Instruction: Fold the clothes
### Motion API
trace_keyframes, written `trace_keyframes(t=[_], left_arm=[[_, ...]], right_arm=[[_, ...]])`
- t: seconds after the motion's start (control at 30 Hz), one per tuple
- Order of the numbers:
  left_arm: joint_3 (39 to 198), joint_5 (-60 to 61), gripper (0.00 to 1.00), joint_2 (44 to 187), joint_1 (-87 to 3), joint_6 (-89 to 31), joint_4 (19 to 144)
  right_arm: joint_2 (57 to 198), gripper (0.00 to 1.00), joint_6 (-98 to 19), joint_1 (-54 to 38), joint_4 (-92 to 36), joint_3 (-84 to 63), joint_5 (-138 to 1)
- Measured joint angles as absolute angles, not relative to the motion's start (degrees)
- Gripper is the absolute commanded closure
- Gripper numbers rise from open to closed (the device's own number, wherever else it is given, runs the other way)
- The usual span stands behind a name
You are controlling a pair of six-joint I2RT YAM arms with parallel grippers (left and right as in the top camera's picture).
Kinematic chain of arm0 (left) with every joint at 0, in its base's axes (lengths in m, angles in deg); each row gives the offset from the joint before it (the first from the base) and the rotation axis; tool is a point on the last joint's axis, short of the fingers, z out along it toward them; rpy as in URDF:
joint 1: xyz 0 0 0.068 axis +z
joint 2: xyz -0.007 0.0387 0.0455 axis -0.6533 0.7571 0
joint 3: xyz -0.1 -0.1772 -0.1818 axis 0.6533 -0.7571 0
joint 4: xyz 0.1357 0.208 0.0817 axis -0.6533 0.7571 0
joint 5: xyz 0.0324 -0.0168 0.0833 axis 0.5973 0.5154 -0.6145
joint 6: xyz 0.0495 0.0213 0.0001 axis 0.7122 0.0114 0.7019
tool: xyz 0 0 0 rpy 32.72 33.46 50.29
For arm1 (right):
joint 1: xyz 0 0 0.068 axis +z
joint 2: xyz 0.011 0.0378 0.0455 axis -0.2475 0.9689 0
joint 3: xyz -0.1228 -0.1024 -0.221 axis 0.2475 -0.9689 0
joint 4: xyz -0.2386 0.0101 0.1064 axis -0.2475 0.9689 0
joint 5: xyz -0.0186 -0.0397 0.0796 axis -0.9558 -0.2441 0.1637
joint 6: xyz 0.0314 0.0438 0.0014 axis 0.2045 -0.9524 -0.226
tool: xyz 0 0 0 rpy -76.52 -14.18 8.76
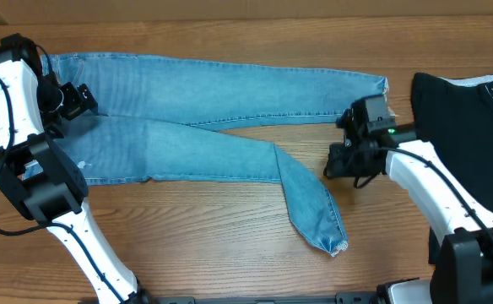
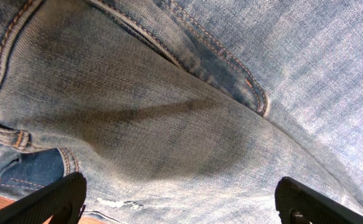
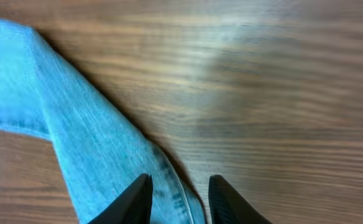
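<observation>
The light blue jeans (image 1: 230, 93) lie flat across the table with the waist at the left. The far leg runs straight to the right. The near leg bends at the knee toward the front, and its frayed hem (image 1: 335, 245) points at me. My left gripper (image 1: 78, 101) hovers over the seat of the jeans (image 2: 169, 124), and in its wrist view the left gripper (image 2: 181, 193) is wide open and holds nothing. My right gripper (image 1: 341, 165) is just right of the bent leg. In its wrist view the right gripper (image 3: 180, 186) is partly open, with the edge of the denim (image 3: 76, 137) showing between its fingers (image 3: 138, 199).
A black garment (image 1: 466, 101) lies at the far right edge with a bit of white cloth (image 1: 483, 82) on it. The wooden table (image 1: 187, 245) shows bare in front of the jeans. Both arm bases stand at the near edge.
</observation>
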State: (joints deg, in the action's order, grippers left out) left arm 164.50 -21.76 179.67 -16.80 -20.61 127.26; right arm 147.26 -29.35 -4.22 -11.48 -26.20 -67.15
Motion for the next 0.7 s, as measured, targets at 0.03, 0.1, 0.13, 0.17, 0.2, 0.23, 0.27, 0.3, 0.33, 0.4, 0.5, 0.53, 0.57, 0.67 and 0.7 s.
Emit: trace_keyframes(t=[0.03,0.1,0.13,0.17,0.2,0.23,0.27,0.3,0.33,0.4,0.5,0.53,0.57,0.67,0.7], left_arm=[[164.5,-21.7,0.00,179.7,-16.8,-20.6,127.3],[164.5,-21.7,0.00,179.7,-16.8,-20.6,127.3],[164.5,-21.7,0.00,179.7,-16.8,-20.6,127.3],[164.5,-21.7,0.00,179.7,-16.8,-20.6,127.2],[164.5,-21.7,0.00,179.7,-16.8,-20.6,127.3],[164.5,-21.7,0.00,179.7,-16.8,-20.6,127.3],[164.5,-21.7,0.00,179.7,-16.8,-20.6,127.3],[164.5,-21.7,0.00,179.7,-16.8,-20.6,127.3],[164.5,-21.7,0.00,179.7,-16.8,-20.6,127.2],[164.5,-21.7,0.00,179.7,-16.8,-20.6,127.3],[164.5,-21.7,0.00,179.7,-16.8,-20.6,127.2],[164.5,-21.7,0.00,179.7,-16.8,-20.6,127.3],[164.5,-21.7,0.00,179.7,-16.8,-20.6,127.3],[164.5,-21.7,0.00,179.7,-16.8,-20.6,127.3],[164.5,-21.7,0.00,179.7,-16.8,-20.6,127.3]], right_arm=[[147.5,0.67,-29.1,-4.2,-12.5,-27.9,-66.1],[148.2,0.64,-28.9,-4.2,-13.2,-30.7,-63.4],[148.5,0.61,-28.7,-4.2,-13.2,-31.1,-62.7],[148.9,0.56,-28.7,-4.2,-13.3,-31.4,-61.9],[149.1,0.47,-28.6,-4.2,-13.3,-31.4,-61.5],[149.4,0.40,-28.6,-4.2,-13.6,-31.6,-61.2],[149.8,0.37,-28.8,-4.2,-13.8,-31.9,-60.9],[150.1,0.37,-28.4,-4.2,-14.3,-32.3,-60.6],[150.5,0.37,-28.5,-4.2,-14.8,-32.9,-60.5],[151.1,0.37,-28.5,-4.0,-16.4,-34.0,-60.4],[151.7,0.49,-28.5,-2.9,-19.5,-35.5,-59.4],[151.7,0.59,-28.5,-2.1,-20.4,-35.7,-59.1],[151.7,0.63,-28.6,-1.5,-21.0,-35.8,-59.1],[152.3,0.81,-28.2,-0.7,-21.3,-36.2,-59.5],[152.4,0.90,-28.5,-0.7,-21.2,-36.2,-59.9]])
